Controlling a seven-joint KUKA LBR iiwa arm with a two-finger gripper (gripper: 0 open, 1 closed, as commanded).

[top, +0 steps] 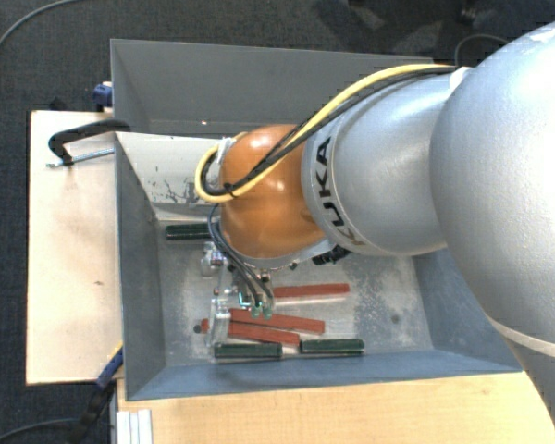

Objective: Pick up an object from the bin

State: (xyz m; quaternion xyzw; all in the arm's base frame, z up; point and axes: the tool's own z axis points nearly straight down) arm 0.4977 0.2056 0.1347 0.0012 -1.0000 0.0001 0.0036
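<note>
Lettering "KUKA" (322,191) is showing on the silver arm (425,165). The hand (233,311) is hanging low over red sticks (282,326) and dark green sticks (333,346) lying together by the bin's (139,276) near wall, left of middle; whether it is spread or pinching cannot be told.

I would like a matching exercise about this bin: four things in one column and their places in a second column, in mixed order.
Things
1. gripper
2. single green stick
3. two green sticks in a row
4. separate red stick

Places
a. along the wall of the bin that is lowest in the view
b. left of the orange cover
c. over the left ends of two red sticks
d. right of the gripper, just below the arm

Pairs: 1-c, 2-b, 3-a, 4-d
</note>
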